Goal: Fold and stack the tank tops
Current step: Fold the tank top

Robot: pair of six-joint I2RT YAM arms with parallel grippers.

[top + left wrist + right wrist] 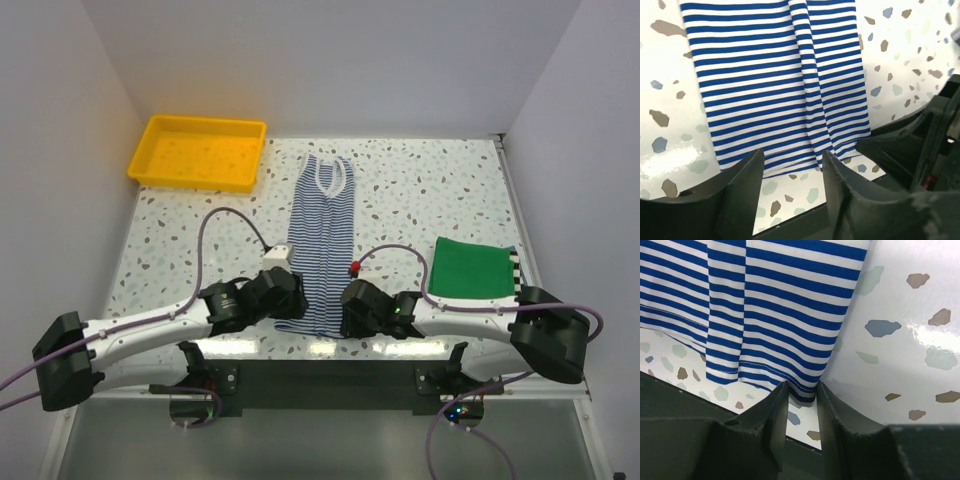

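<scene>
The thin blue-and-white striped tank top (318, 245) lies flat in a long narrow strip down the middle of the table, its neck at the far end. My left gripper (792, 157) is open at the hem's near left part, with the striped cloth beneath its fingers. My right gripper (802, 388) stands narrowly open, its tips on either side of the hem's near right corner (807, 392). The green tank top (472, 266) lies folded at the right. A black-and-white striped edge (516, 270) peeks out beside it.
A yellow tray (198, 151) sits at the far left corner. White walls close in the table on three sides. Both arms stretch inward along the near edge, and the table's front lip (805, 212) runs just beneath the hem.
</scene>
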